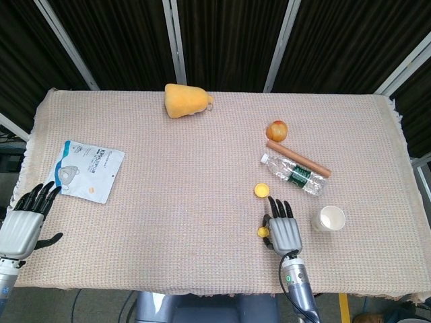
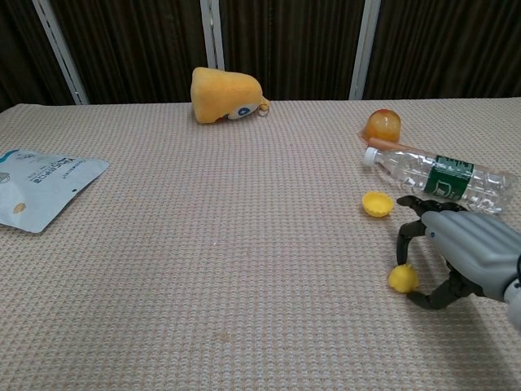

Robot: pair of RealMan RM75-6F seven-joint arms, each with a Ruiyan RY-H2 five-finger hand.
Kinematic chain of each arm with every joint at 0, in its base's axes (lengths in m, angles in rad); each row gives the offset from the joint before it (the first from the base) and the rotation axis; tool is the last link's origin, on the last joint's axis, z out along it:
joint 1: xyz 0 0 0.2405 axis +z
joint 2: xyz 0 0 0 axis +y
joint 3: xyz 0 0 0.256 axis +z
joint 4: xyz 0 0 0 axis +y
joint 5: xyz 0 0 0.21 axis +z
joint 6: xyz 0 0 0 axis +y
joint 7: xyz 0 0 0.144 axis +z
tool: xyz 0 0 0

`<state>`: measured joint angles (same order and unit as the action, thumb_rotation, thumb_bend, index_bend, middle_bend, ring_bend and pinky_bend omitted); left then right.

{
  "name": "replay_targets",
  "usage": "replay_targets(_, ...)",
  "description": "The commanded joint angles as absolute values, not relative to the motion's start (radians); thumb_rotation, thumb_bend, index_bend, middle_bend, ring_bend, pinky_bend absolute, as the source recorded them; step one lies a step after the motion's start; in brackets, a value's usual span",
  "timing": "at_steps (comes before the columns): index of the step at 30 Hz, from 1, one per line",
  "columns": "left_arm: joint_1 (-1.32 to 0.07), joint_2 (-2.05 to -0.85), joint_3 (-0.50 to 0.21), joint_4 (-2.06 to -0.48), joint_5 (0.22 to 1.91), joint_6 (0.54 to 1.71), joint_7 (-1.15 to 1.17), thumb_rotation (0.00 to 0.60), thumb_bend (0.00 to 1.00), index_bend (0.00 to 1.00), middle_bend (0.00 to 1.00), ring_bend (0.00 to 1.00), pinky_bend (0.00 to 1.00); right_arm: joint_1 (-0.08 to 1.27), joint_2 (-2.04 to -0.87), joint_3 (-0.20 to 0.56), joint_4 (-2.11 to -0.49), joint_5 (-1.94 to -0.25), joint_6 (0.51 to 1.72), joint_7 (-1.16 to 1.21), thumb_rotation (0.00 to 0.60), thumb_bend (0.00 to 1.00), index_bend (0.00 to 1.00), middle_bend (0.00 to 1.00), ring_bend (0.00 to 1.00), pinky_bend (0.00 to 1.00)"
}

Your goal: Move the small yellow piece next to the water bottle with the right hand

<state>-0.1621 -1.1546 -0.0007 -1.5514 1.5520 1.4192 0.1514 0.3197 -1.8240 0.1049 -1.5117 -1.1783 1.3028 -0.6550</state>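
The small yellow piece lies on the cloth near the front edge, short of the water bottle, which lies on its side. My right hand hovers just right of the piece. One curled finger comes down over its top and the thumb reaches in from below. The piece still rests on the table, and I see no firm grip. My left hand hangs off the table's front left corner with its fingers spread and nothing in it.
A yellow cap-like dish sits between the piece and the bottle. Behind the bottle lie a brown stick and a round fruit. A paper cup stands right of my hand. A plush toy and a mask packet lie far off.
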Motion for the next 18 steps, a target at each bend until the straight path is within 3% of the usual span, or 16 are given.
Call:
replay_targets(1,-0.162,-1.155,0.0,-1.552,1.552,1.419,0.152,0.6,0.0,0.0,0.0,0.0,0.16,0.319,-1.82,0.105,-1.516,-1.181,1.305,-0.652,0.6,0.21,0.5,0.0,0.0,0.0)
replay_targets(10,-0.162,-1.155,-0.001,-1.553,1.552,1.42,0.156,0.6,0.0,0.0,0.0,0.0,0.16,0.329,-1.797,0.118,-1.557,-1.214,1.322,-0.643,0.6,0.21,0.51,0.0,0.0,0.0)
replay_targets(18,-0.161,-1.155,0.0,-1.552,1.555,1.422,0.153,0.6,0.0,0.0,0.0,0.0,0.16,0.384,-1.794,0.182,-1.577,-1.205,1.296,-0.669,0.6,0.21,0.51,0.0,0.0,0.0)
